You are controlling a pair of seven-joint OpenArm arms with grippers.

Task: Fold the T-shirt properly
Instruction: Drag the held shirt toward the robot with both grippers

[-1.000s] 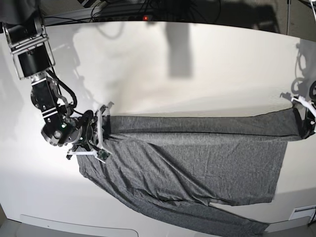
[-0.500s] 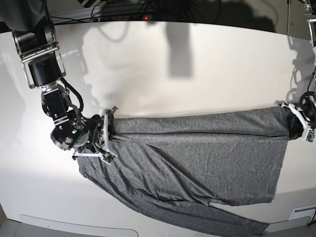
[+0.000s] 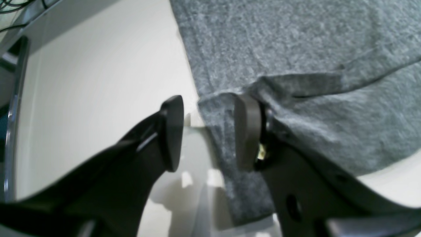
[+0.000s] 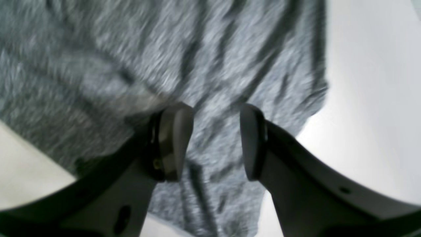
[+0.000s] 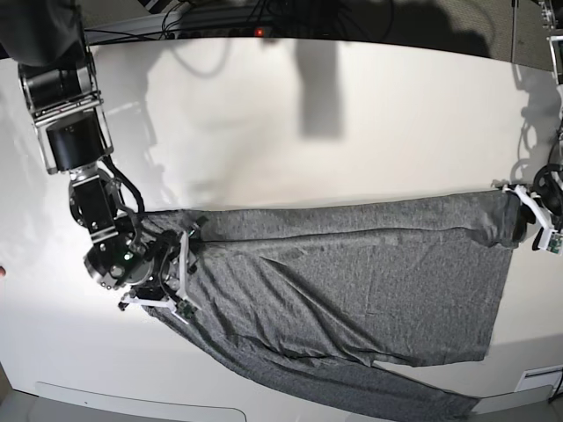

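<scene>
Table [image 5: 290, 114]: white, matte; bare across its far half, with arm shadows falling on it.
Cables [image 5: 220, 18]: dark bundle along the far edge behind the table, one small red light among them.
Obstructions: the right arm's dark joints lean over the shirt's end at the base view's left and hide the cloth beneath them.
T-shirt [image 5: 352, 281]: heather-grey knit, plain, lying on the near half of the table and spanning nearly its whole width; a long band folded along its far edge, a diagonal crease through the body, a sleeve trailing toward the near edge.
T-shirt, left wrist view [image 3: 296, 59]: a folded-over corner with a hem ridge; cloth lies below the open fingers, touching neither pad.
T-shirt, right wrist view [image 4: 164, 59]: bunched in dark ridges, blurred.
Left gripper [image 3: 210, 135]: jaws parted above the cloth; nothing pinched.
Right gripper [image 4: 215, 141]: jaws apart over wrinkled cloth, not clamped on it.
</scene>
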